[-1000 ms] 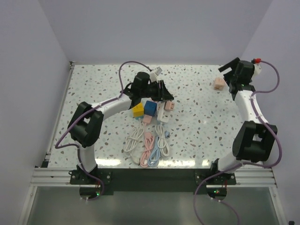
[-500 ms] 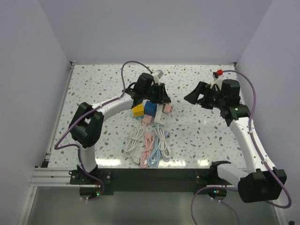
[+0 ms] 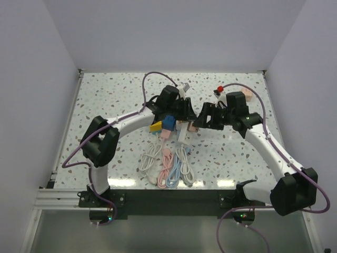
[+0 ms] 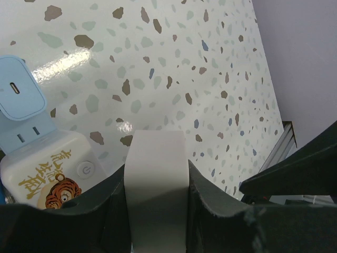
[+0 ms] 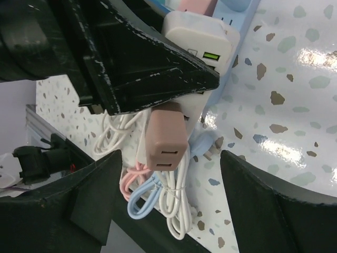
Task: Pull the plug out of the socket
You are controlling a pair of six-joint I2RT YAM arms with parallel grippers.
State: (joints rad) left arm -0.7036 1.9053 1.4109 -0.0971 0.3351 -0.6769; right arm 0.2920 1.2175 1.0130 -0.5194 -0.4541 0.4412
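Right wrist: brown plug (image 5: pixel 167 133) is still seated in the white power strip (image 3: pixel 184 138), between the right gripper (image 5: pixel 171 158)'s spread jaws and untouched. Left gripper (image 4: pixel 156 171) is clenched on the strip, bracing it. Remaining: close, pull plug free.

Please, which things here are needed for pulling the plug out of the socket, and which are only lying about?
For the job:
- power strip, held in the shut jaws of the left gripper
- pinkish-brown plug, plugged into it
- right gripper, jaws open on either side of that plug

Lying about:
- coiled cables, nearer the robot than the strip
- yellow block and blue block, left of the strip
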